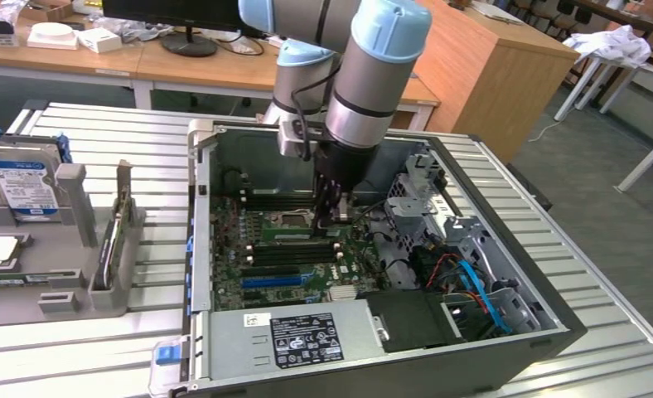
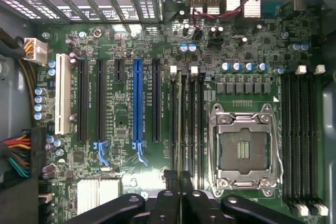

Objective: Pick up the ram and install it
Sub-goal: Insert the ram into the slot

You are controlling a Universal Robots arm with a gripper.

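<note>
In the wrist view the ram (image 2: pixel 180 124) shows edge-on as a thin green strip. It stands along the black memory slots (image 2: pixel 193 124) beside the CPU socket (image 2: pixel 241 148). My gripper (image 2: pixel 180 182) is shut on its near end, one black finger on each side. Whether the stick sits fully down in a slot I cannot tell. In the exterior view my gripper (image 1: pixel 336 217) reaches straight down inside the open computer case (image 1: pixel 504 332), just above the motherboard (image 1: pixel 271 249) next to the socket.
A long blue slot (image 2: pixel 137 103) and other black card slots lie beside the memory slots. The power supply (image 1: pixel 293 336), drive cage (image 1: pixel 415 195) and loose cables (image 1: pixel 471 282) crowd the case. A grey holder (image 1: pixel 72 274) at the exterior view's left carries a hard drive (image 1: pixel 22 186).
</note>
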